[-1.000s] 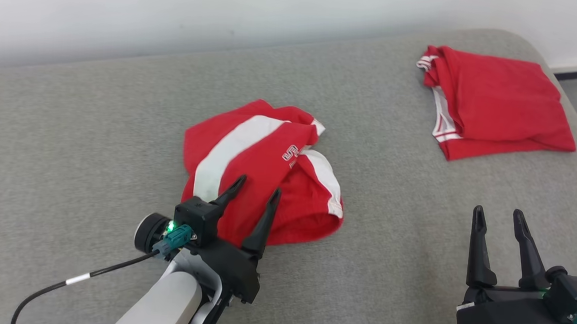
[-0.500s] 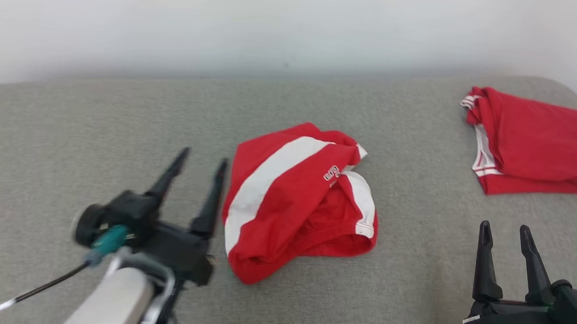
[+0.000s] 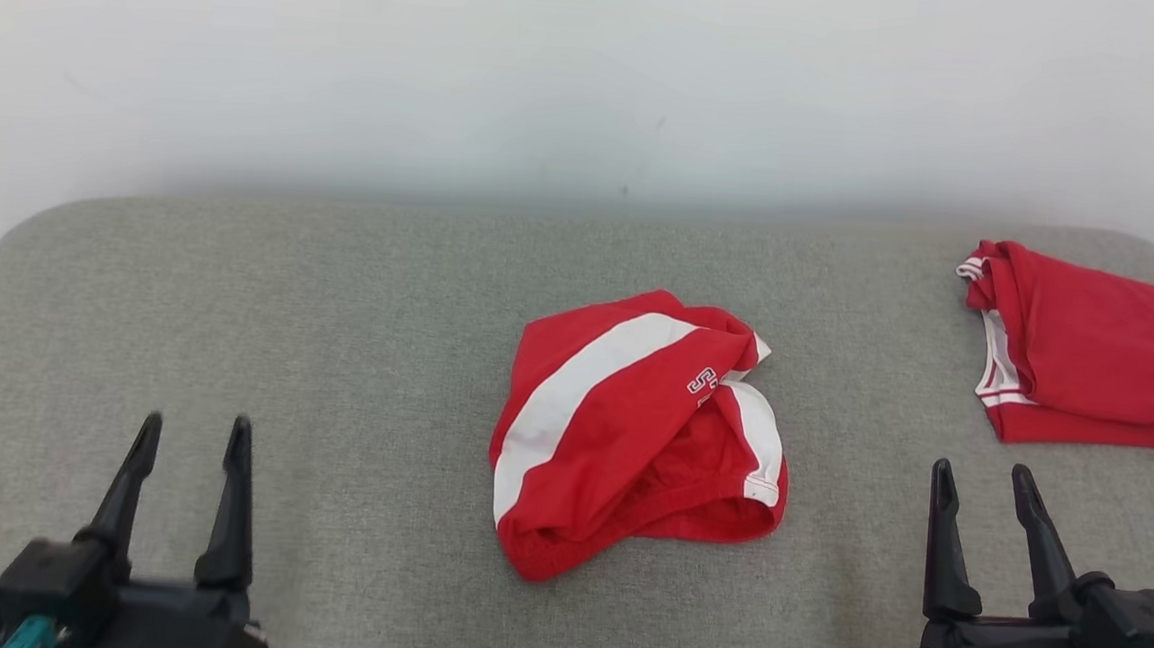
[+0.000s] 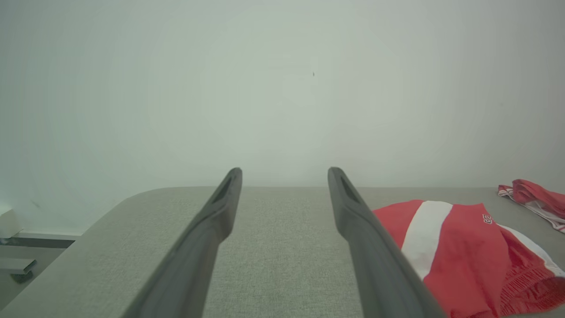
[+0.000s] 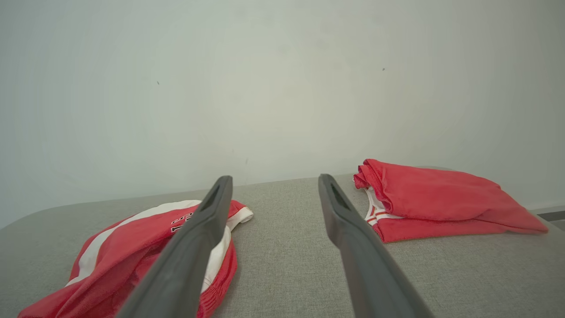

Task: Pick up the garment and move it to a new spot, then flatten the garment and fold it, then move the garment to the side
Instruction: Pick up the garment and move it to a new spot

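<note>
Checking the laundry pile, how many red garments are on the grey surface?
2: a crumpled red-and-white garment at the centre, and a folded red garment at the far right. None seem hidden.

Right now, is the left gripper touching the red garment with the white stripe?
No: the left gripper is open above the grey surface, apart from the striped garment in the middle.

Your bench [image 3: 338, 299] wears grey woven cloth, matt and lightly rough. The garment [image 3: 630, 437] at centre frame is soft red cloth, faintly sheeny. The left tool [image 3: 197, 423] and right tool [image 3: 982, 471] look matt dark plastic.
</note>
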### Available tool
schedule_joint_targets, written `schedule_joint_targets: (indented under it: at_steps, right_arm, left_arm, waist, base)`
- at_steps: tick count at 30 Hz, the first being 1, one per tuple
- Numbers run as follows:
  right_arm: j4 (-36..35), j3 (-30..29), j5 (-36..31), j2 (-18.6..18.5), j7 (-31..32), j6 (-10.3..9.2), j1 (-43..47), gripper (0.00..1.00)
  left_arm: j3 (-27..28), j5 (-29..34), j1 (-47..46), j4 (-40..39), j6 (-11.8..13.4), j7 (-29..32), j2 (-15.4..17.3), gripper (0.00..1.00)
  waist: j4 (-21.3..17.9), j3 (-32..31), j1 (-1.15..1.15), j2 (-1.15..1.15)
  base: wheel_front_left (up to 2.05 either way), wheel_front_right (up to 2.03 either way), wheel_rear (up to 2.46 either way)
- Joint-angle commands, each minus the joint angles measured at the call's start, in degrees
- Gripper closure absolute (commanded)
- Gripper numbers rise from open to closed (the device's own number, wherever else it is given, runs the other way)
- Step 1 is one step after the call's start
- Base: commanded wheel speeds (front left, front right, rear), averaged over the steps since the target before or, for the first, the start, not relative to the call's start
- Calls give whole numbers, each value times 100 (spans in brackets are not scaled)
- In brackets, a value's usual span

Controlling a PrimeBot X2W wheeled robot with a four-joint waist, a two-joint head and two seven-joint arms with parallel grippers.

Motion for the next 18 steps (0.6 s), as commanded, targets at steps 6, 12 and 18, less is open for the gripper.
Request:
schedule_joint_targets:
  at_steps: [6,12,18]
  right_arm:
    - [-33,118,-41,-17,41,-14,157,0]
    - [-20,259,-14,-65,69,-14,279,0]
    - [-19,364,28,-154,91,-14,378,0]
  left_arm:
    - [675,248,886,-245,-122,-18,-434,0]
    - [969,399,1264,-196,-342,-18,-771,0]
    - [1141,619,1390,-48,-710,-18,-997,0]
  waist:
    - [75,-191,1,0]
    - [70,-267,1,0]
    - [70,-286,1,0]
  base:
    - [0,0,0]
    - [0,0,0]
    - [0,0,0]
